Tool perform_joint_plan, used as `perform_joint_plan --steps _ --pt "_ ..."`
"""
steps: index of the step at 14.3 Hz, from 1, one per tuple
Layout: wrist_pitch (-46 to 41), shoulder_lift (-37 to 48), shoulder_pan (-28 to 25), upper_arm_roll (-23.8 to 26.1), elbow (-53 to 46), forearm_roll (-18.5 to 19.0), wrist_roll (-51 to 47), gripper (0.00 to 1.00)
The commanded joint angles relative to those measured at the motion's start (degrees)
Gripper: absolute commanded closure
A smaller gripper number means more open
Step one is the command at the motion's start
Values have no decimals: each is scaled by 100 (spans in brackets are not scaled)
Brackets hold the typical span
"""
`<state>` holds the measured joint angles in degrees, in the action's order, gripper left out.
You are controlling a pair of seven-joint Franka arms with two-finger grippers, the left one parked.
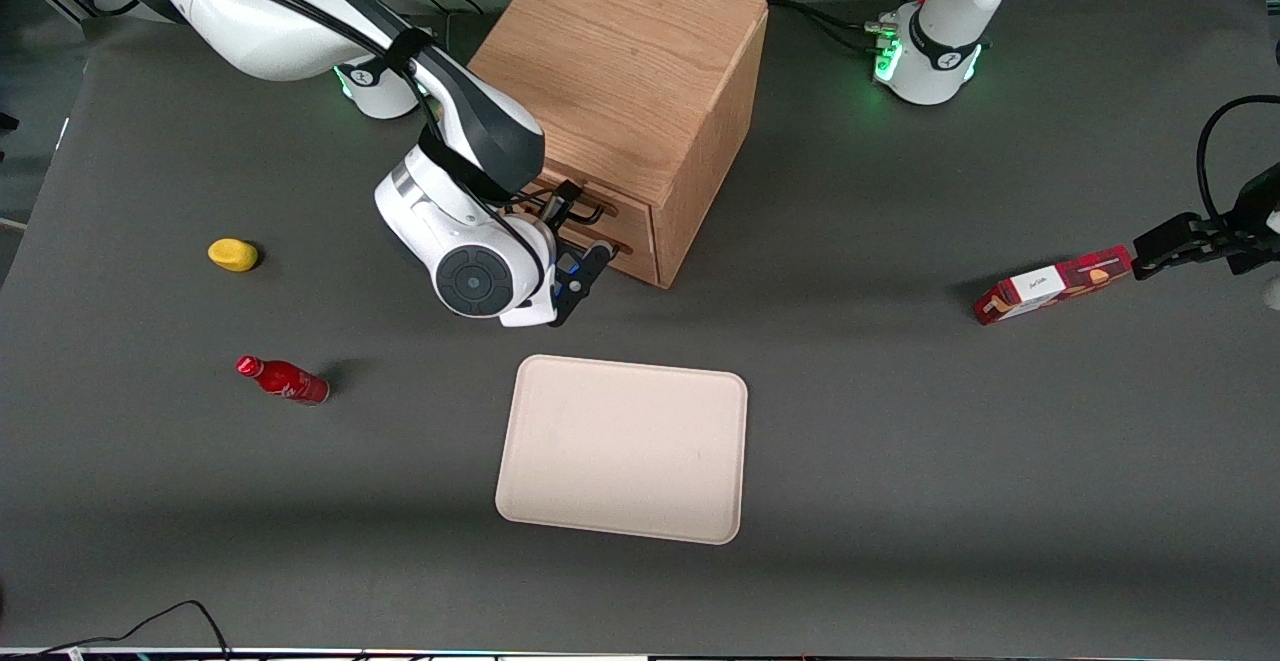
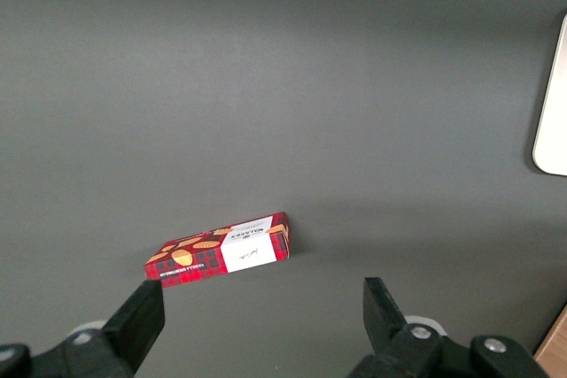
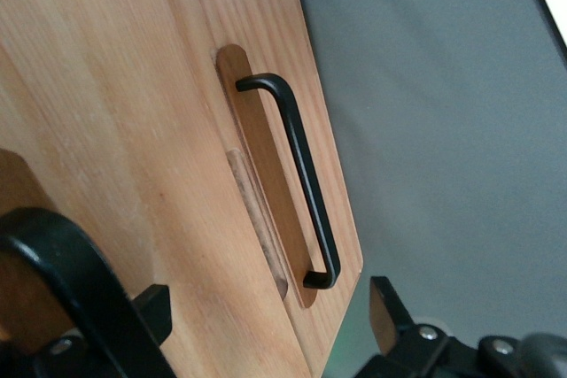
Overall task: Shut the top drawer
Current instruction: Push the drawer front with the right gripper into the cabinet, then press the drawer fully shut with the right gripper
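One claw (image 1: 585,276) — open, just before top drawer (image 1: 590,203), seemingly shut.

End effector (image 3: 266,320) close in front of a light wood drawer front (image 3: 177,112), fingers (image 3: 385,307) spread apart. Black wire handle (image 3: 297,174) runs roughly 11 to 5 o'clock. Second black handle (image 3: 62,272) nearer the camera. Grey table (image 3: 443,130) beside the wood.

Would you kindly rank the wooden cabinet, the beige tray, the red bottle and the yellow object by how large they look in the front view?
1. wooden cabinet
2. beige tray
3. red bottle
4. yellow object

The tool sits in front of the cabinet's drawers, nearer the camera than the top drawer.
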<state>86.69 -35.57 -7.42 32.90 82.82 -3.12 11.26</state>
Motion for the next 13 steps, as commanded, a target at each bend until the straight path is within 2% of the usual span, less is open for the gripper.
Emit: perform_joint_plan --steps 1,13 --pt "94 138 12 102 252 57 -203 0" --pt "93 164 12 234 358 48 -431 0"
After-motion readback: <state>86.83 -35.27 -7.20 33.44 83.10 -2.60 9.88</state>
